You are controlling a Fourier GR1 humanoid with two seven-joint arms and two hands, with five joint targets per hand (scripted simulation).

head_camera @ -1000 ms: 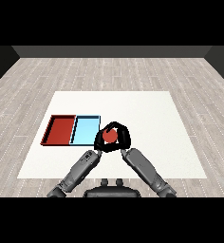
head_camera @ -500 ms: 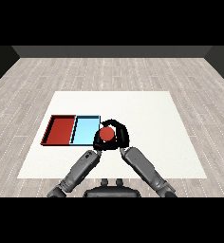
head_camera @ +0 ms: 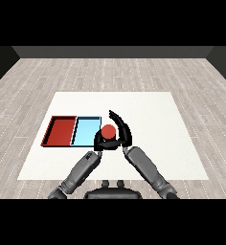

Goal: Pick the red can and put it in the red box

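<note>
Now left hand (head_camera: pixel 121 134) curls round red can (head_camera: pixel 108 131) beside light blue tray (head_camera: pixel 86 131); red tray (head_camera: pixel 60 131) bare.

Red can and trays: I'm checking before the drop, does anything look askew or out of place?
Nothing stands out. The red can sits between the right hand and left hand, beside the light blue tray. The red tray lies square alongside it, holding nothing.

We are seeing even, soft light lying across the white table (head_camera: pixel 148 115) with no glare. The floor (head_camera: pixel 48 76) is darkening toward the far wall. Only faint shadows are showing inside the trays.
</note>
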